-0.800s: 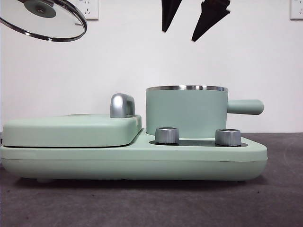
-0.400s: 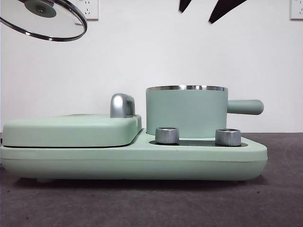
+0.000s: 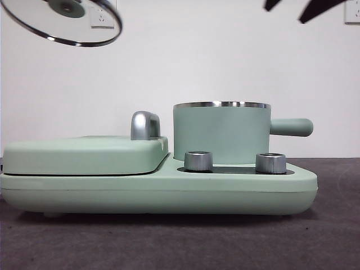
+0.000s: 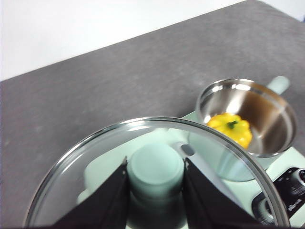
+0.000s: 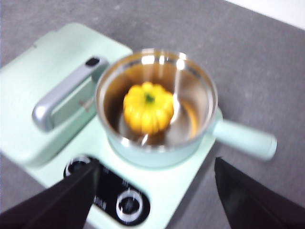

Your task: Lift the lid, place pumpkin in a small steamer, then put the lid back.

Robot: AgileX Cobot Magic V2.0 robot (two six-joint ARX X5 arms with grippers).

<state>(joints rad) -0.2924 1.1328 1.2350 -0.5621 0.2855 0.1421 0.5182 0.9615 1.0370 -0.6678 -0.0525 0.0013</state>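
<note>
In the front view the two steel dials stand nearest, on the wide green base that sits on the dark desk. Behind them the small steamer stands upright and uncovered, its side handle pointing away from the flat griddle cover. The pumpkin lies on the steamer's floor, stem up, as the right wrist view shows. The right hand hangs high above the pot, released, its jaws spread wide and empty. Up beside the griddle end, the left hand is clenched on the mint knob of the lid, which hangs tilted in the air, well apart from the pot. Judging by this, the pumpkin step is done and only the lid's return is left. That calls for carrying the lid over the rim, levelling it, centring it, then lowering it before letting go.
</note>
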